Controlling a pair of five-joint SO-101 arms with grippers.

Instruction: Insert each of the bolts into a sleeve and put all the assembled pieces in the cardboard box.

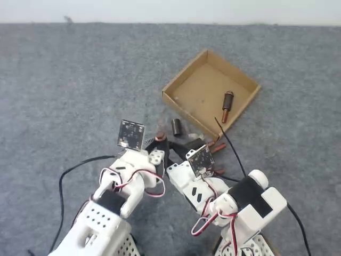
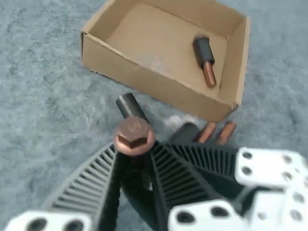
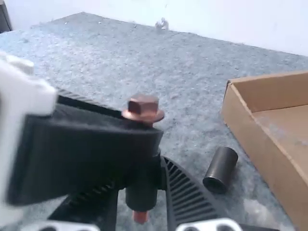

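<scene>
A cardboard box is seen lying open on the grey table, and every place below is given from it. Inside the box, near the wall farthest from the left arm, one assembled piece is found lying flat: a copper bolt pushed into a dark sleeve, with the bare end of the bolt pointed toward the arms.

Just outside the box wall that faces the arms, a loose sleeve is seen lying on its side, close to the wall but apart from it. Further along the same wall, toward the box corner nearest the right arm, two loose bolts are laid side by side on the table, and a second loose sleeve is seen just beside them.

Both arms are brought together in front of that wall, on the side away from the box. The left end effector is clenched on a held bolt, whose copper hex head is shown standing above the black ribbed fingers. The right end effector is clenched on a held sleeve, kept upright below that head. The bolt is seen passed down through this sleeve, and its copper tip is shown poking out at the sleeve's lower end. The held pair is kept above the table near the loose sleeve, outside the box.
</scene>
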